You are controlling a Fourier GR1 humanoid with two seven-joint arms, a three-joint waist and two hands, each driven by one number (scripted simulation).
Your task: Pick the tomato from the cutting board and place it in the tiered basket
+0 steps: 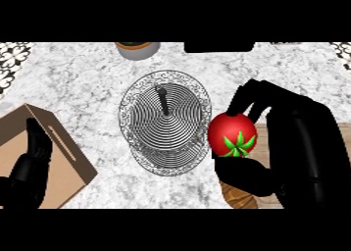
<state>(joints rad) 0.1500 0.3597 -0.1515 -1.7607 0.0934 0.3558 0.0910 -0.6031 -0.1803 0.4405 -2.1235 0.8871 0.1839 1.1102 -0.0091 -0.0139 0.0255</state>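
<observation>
A red tomato (231,133) with a green stem star is held off the counter, just right of the wire tiered basket (138,115). My right hand (298,142) is curled round it, fingers above and thumb below. The basket is round, with a dark centre post and a lower tier showing below it. The wooden cutting board (348,147) lies under my right hand and is mostly hidden. My left hand (28,166) rests open at the lower left, fingers up.
A brown cardboard box (62,147) sits at the lower left beside my left hand. A grey pot (138,49) and a dark object (218,47) stand at the counter's far edge. A brown bread-like item (240,198) lies under my right hand.
</observation>
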